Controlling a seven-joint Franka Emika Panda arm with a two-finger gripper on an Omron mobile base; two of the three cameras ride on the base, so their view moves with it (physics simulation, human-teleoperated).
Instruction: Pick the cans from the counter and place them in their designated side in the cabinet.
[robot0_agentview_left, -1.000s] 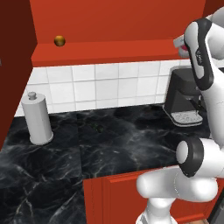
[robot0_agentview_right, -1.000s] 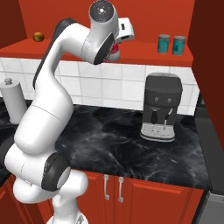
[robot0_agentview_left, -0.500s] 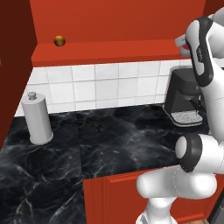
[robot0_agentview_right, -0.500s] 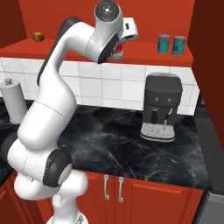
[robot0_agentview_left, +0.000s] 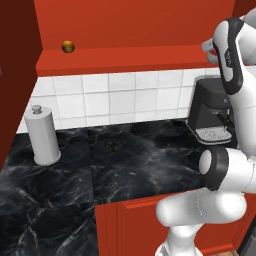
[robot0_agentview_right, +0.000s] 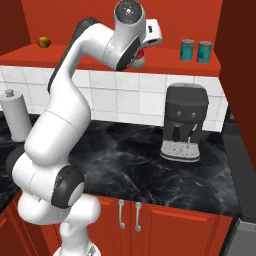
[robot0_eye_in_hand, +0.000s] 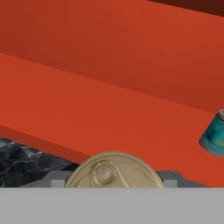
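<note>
Two teal cans (robot0_agentview_right: 187, 50) (robot0_agentview_right: 204, 51) stand side by side at the right end of the cabinet shelf (robot0_agentview_right: 165, 64), and a third, the red-bodied can (robot0_agentview_right: 141, 54), sits clamped between my fingers (robot0_eye_in_hand: 168, 177), raised just off the shelf's front lip, well above the table (robot0_agentview_right: 150, 165). In the hand view its cream-gold lid (robot0_eye_in_hand: 114, 170) faces me, so I seem to be holding it across the body, below the rim.

I judge it stiff and light, a small metal cylinder that will not give under pressure. Its smooth round wall could twist or slide if my grip loosened, so squeezing square across the middle of the body seems the safest hold.

The shelf board runs broad and bare ahead of me, with the red back wall (robot0_eye_in_hand: 131, 52) behind it. One teal can (robot0_eye_in_hand: 214, 133) sits off to one side, well apart from mine. The front edge is the thing to clear before lowering. The coffee machine (robot0_agentview_right: 186, 122) stands below, and the small golden ball (robot0_agentview_right: 44, 42) lies far off at the other end.
</note>
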